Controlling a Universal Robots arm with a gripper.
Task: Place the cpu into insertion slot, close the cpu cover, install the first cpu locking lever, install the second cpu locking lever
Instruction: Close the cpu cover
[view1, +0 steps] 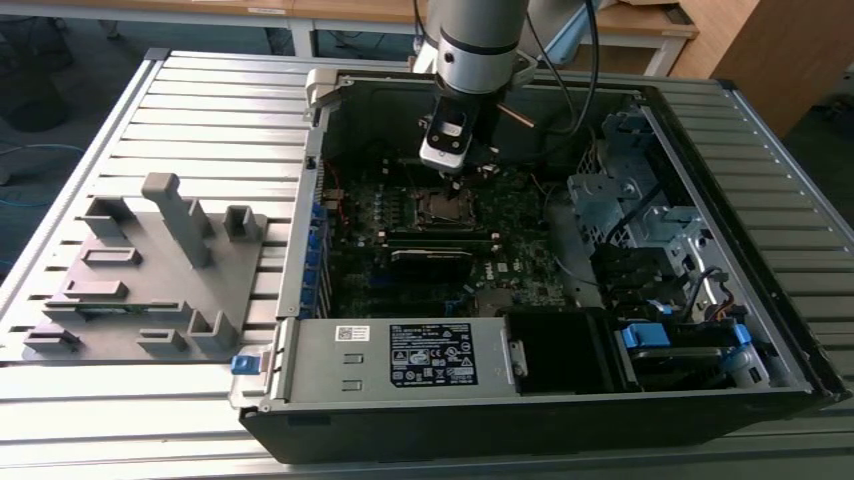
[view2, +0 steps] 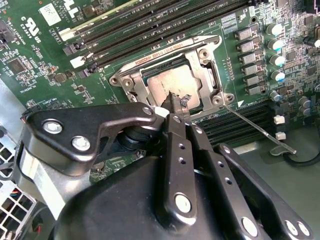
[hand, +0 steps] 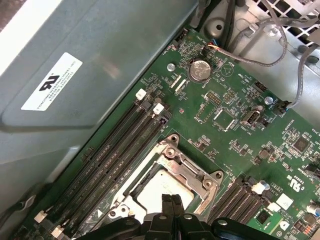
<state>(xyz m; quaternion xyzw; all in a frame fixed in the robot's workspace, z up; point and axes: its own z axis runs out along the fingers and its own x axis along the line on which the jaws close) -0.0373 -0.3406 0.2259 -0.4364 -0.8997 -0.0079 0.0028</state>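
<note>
Down inside the open computer case (view1: 561, 425), above the green circuit board (hand: 240, 95), I have the gripper (view2: 175, 99) hanging just over the insertion slot (view1: 447, 206). Its fingers (view2: 172, 127) are pinched together, with nothing between them that I can make out. The cpu (view2: 161, 89) lies flat in the slot. The cpu cover (view2: 207, 82) looks folded down over it, and the chip's silver top shows through the square window in both wrist views. One locking lever (view2: 257, 129) stands free, its thin wire slanting out from a corner of the socket across the memory strips (view2: 235, 121) beside it.

I judge the job to be at the cover-and-lever stage. From here I would keep any push on the metal frame, not on the chip's bare top. I would also drive straight down so the closed tip cannot skate sideways, and confirm the cover sits flush all round.

Room is tight at board level. Memory strips flank the socket on two sides, a row of capacitors (view2: 275, 50) stands near another, and a grey labelled box (hand: 100, 60) rises beyond the strips. Loose cables (hand: 270, 57) cross the board further off. The exterior view shows the case walls well apart from the arm, with open space above.
</note>
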